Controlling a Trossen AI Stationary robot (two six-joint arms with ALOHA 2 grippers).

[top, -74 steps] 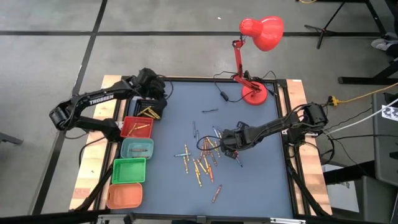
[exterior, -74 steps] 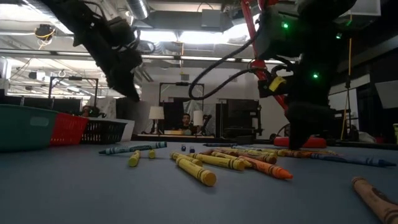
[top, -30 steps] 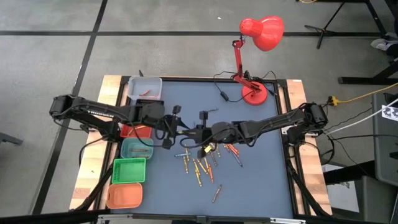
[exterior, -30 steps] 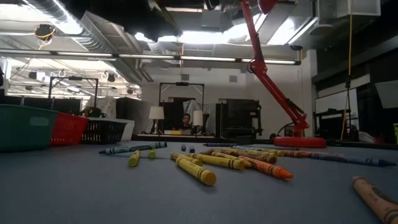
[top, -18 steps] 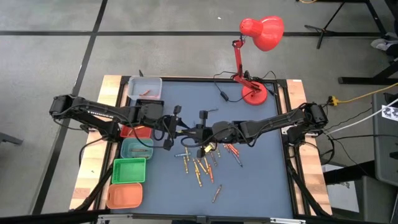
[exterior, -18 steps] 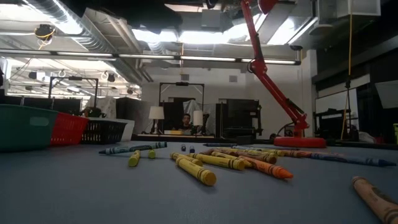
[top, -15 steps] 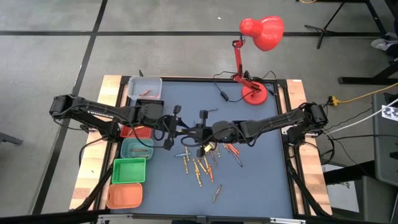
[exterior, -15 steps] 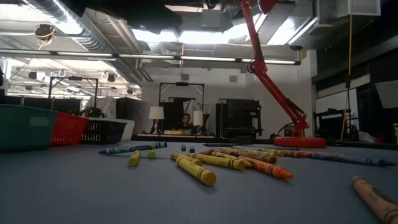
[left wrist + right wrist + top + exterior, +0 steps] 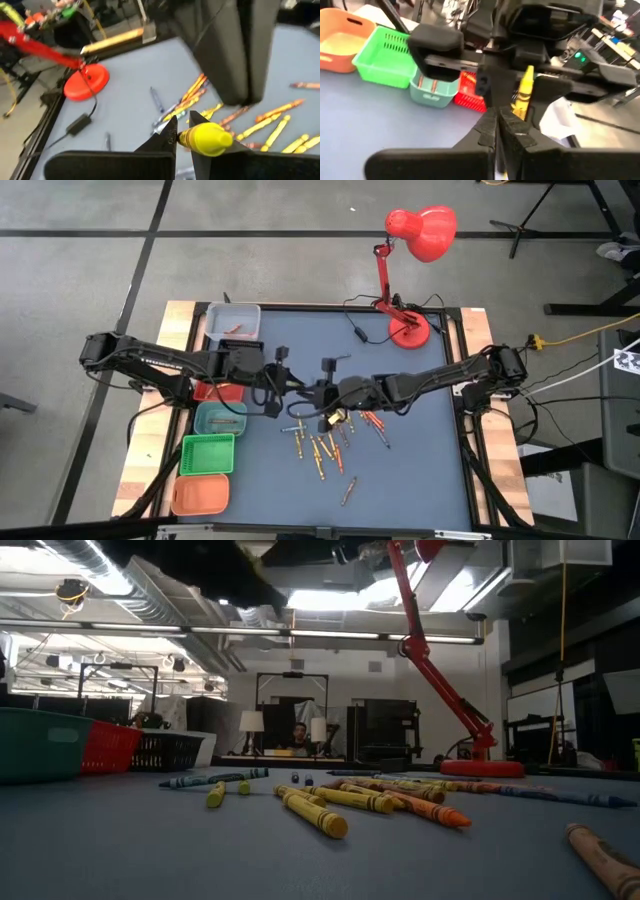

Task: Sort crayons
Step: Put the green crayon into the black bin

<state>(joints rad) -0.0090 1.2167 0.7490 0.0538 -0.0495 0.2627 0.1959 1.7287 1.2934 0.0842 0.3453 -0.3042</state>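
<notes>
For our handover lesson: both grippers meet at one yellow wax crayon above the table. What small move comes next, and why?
Probably the left gripper should open: the yellow wax crayon is pinched at its tips, and the right gripper looks closed on it too, so releasing lets the right arm keep it.

A robotics lab or workshop, by its look. The counter (image 9: pixel 400 470) is a grey mat on a wooden frame standing on a bare concrete floor (image 9: pixel 300 260) marked with dark lines. Beyond the counter's far edge run exposed ceiling ducts (image 9: pixel 150 590), strip lights (image 9: pixel 300 632), racks of equipment (image 9: pixel 385 730), and a seated person (image 9: pixel 297 737).
</notes>
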